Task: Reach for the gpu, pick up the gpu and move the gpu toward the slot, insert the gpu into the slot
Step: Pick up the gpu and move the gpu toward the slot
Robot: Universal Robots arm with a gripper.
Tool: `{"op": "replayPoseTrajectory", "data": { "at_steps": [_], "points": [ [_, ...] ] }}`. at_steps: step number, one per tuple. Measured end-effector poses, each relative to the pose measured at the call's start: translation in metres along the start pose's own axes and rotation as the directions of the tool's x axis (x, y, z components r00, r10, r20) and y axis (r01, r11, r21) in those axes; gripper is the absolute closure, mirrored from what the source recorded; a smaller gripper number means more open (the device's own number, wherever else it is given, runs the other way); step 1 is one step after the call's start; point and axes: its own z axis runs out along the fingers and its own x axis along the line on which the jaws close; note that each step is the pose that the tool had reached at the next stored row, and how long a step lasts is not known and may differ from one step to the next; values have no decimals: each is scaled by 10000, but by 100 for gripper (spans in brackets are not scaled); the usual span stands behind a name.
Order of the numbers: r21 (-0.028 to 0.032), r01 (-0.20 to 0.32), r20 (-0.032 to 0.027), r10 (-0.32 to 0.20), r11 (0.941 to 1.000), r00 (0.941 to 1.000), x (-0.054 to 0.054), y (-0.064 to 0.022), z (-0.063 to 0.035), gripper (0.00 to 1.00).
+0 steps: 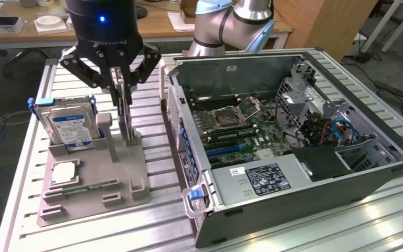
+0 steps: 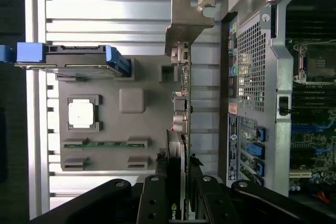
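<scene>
My pincer (image 1: 122,86) is clenched on the thin dark gpu card (image 1: 126,123), upright in its grey plastic stand (image 1: 96,184) on the metal counter (image 1: 152,220); I judge pick-up underway, needing a straight lift.

Black gripper (image 1: 121,86) beneath a glowing blue light (image 1: 102,20); dark gpu (image 1: 123,118) with a pale silver bracket (image 2: 185,22). The silver hard drive (image 1: 71,126) carries a blue-and-white label in a blue caddy (image 1: 44,102). Grey holder (image 1: 117,173), silvery ribbed table (image 1: 145,226), green motherboard (image 1: 257,131), black case (image 1: 314,194).
</scene>
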Motion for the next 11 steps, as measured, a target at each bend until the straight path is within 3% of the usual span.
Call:
{"op": "replayPoseTrajectory", "data": {
  "at_steps": [11],
  "points": [
    [1, 0, -1, 0, 10000, 10000, -4, 8, -221, 74]
  ]
}}
